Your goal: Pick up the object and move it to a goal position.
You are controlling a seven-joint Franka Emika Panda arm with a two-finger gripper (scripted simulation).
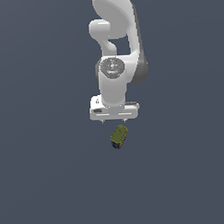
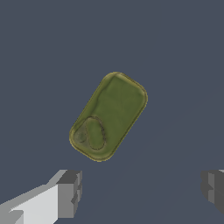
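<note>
The object (image 1: 118, 136) is a small olive-green rounded box with dark and yellow patches, lying on the dark grey floor just below the white gripper (image 1: 113, 120) in the exterior view. In the wrist view the object (image 2: 108, 116) shows its olive top with an oval tab, lying diagonally, apart from the fingers. The gripper (image 2: 140, 192) is open: one grey fingertip (image 2: 69, 194) and the other fingertip (image 2: 213, 190) stand wide apart with nothing between them. It hovers above the object, offset from it.
The white arm (image 1: 115, 44) rises from the gripper toward the top of the exterior view. Plain dark grey floor (image 1: 52, 172) surrounds the object on all sides.
</note>
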